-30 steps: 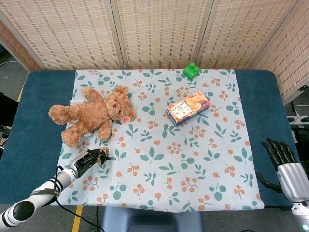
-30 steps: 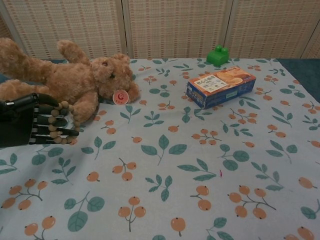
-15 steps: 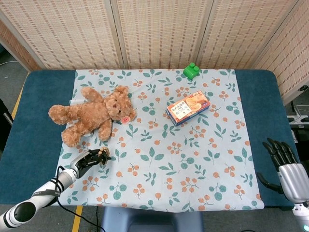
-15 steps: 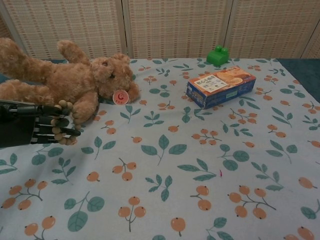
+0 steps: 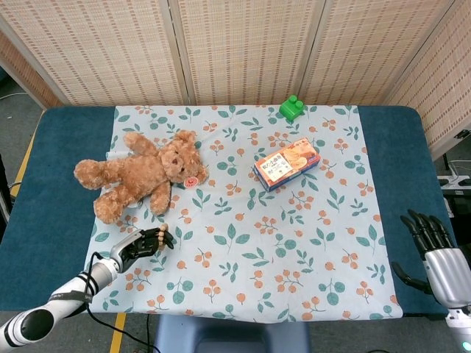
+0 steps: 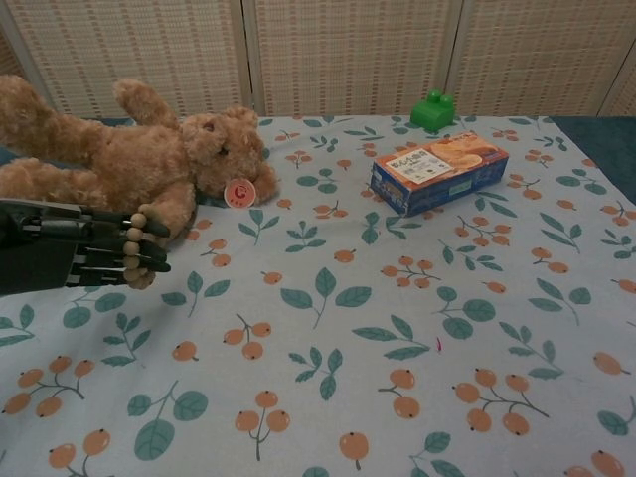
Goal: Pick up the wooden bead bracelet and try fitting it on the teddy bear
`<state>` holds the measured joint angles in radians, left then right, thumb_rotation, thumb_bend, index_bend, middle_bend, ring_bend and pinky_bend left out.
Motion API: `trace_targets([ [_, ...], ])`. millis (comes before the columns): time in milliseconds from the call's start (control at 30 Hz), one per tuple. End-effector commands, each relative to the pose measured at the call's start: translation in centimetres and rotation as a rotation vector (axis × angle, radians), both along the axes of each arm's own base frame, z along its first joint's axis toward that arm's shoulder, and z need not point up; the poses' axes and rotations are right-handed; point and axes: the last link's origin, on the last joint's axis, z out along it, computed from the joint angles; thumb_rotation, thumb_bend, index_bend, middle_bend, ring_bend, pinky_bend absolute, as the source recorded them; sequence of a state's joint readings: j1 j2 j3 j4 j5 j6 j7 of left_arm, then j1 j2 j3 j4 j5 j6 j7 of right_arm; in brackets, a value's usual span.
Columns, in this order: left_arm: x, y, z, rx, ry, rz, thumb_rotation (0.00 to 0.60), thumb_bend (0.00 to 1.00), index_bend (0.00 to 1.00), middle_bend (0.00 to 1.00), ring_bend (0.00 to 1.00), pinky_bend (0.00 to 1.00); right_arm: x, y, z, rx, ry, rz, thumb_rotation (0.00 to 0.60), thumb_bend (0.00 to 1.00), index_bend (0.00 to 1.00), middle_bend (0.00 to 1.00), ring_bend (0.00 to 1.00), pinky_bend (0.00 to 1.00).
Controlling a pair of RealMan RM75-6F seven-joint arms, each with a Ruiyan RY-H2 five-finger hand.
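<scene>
Left hand (image 6: 94, 248) is gripping the wooden bead bracelet (image 6: 132, 244), the beads looped around its dark fingers (image 6: 139, 264), which are reaching out level over the floral tablecloth (image 5: 257, 243). It is hovering just in front of the teddy bear (image 5: 136, 176), close to the bear's nearest paw; whether bead and fur are touching cannot be told. Right hand (image 5: 434, 254) is waiting well away from the bear, off the cloth at the opposite edge of the blue table (image 5: 401, 154), fingers spread and holding nothing. Teddy bear is lying on its back with its limbs splayed. Beyond the bear's head, a biscuit box (image 5: 287, 165) is lying flat on the cloth. Farther still from the bear, a green toy block (image 5: 291, 107) is sitting at the cloth's back edge.
</scene>
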<state>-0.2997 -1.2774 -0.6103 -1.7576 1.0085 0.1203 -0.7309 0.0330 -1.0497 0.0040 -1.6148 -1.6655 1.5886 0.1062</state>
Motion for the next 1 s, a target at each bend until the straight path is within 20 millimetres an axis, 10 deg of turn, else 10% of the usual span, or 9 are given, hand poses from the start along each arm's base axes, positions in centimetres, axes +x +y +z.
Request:
trace_targets([
  [33, -0.1, 0.0, -0.1, -0.005, 0.018, -0.031, 0.600, 1.00, 0.25, 0.32, 0.07, 0.00, 0.0, 0.0, 0.0, -0.001, 0.000, -0.001, 0.543, 0.24, 0.00, 0.00, 0.00, 0.00],
  [733, -1.6, -2.0, -2.6, 0.152, 0.522, -0.603, 0.600, 0.99, 0.20, 0.29, 0.07, 0.00, 0.0, 0.0, 0.0, 0.006, 0.003, -0.005, 0.544, 0.24, 0.00, 0.00, 0.00, 0.00],
  [1000, -2.4, -2.4, -3.5, 0.279, 0.757, -0.840, 0.600, 0.68, 0.17, 0.25, 0.10, 0.01, 0.0, 0.0, -0.1, 0.011, 0.005, -0.008, 0.544, 0.24, 0.00, 0.00, 0.00, 0.00],
])
